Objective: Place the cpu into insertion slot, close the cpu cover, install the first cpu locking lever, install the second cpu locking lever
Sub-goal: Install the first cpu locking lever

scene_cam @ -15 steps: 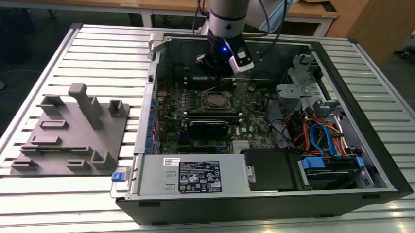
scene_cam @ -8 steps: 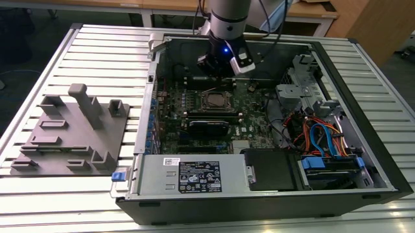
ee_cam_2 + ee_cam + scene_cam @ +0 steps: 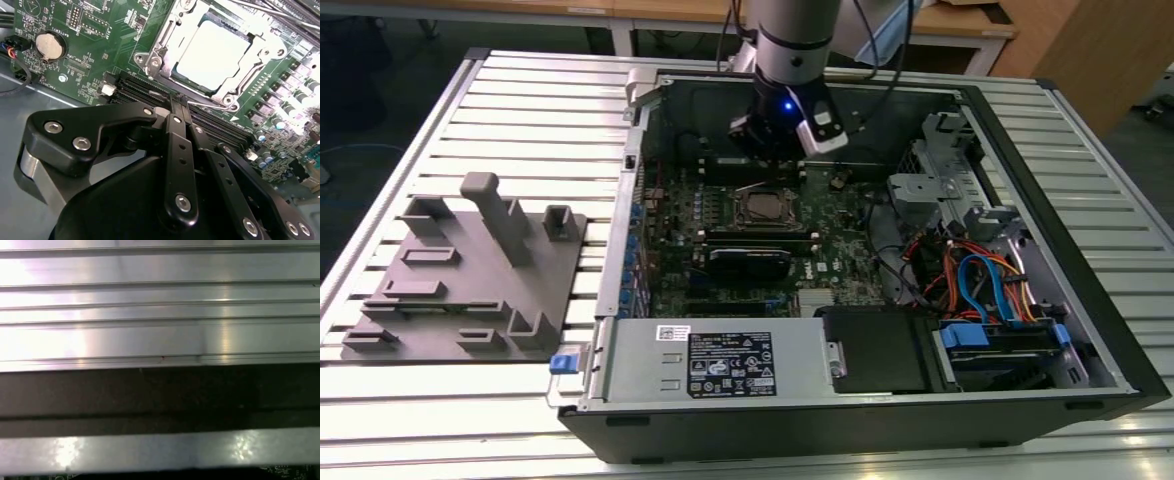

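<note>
Fingers of the gripper [image 3: 181,107] look pressed together with nothing between them. It hangs inside the computer case [image 3: 1067,330], just beside the insertion slot [image 3: 766,207]. The cpu [image 3: 212,52] already lies flat in that slot, with the cpu cover [image 3: 162,47] framing it. The chip is probably light, stiff and easy to hurt (hold only its edges).

I see a black pincer [image 3: 182,117] beside the green motherboard [image 3: 100,45]; beyond it lies the pale silver-grey cpu [image 3: 212,55] under its silvery cpu cover [image 3: 165,47]. Ribbed silver table [image 3: 534,90]; grey fixture tray [image 3: 454,280].
</note>
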Robot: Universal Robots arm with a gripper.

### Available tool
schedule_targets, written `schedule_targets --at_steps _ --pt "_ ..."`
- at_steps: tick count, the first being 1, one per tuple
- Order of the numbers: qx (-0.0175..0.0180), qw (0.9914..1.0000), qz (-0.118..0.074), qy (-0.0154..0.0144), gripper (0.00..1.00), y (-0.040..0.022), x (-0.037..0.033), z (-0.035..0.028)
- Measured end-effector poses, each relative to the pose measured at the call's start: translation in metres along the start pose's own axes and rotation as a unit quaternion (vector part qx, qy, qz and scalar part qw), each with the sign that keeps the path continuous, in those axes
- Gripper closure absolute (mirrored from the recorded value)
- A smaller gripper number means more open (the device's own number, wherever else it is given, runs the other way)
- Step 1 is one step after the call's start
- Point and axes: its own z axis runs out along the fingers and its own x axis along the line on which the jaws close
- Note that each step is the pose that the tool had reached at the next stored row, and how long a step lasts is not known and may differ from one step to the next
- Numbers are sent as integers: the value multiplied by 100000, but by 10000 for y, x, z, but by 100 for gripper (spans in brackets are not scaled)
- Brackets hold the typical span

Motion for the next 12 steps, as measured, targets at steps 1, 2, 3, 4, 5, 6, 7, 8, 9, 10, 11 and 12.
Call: schedule_targets --at_steps 1,2,3,4,5,6,7,8,9,10,11,12 --pt "0 100000 3 2 89 1 -5 5" --pt "0 100000 1 5 89 1 -10 10" --pt "-3 100000 -2 6 89 2 -15 16" --pt "3 100000 1 13 89 3 -20 21" --pt "2 100000 2 14 89 3 -24 26" --pt "0 100000 2 18 89 4 -29 31" --pt "1 100000 2 17 89 5 -35 37" --pt "0 100000 3 21 89 5 -39 43" --pt "2 100000 3 25 89 5 -44 48" --pt "3 100000 1 28 89 5 -49 53" --pt "5 100000 -1 30 89 5 -53 58" --pt "1 100000 0 29 89 5 -57 64"
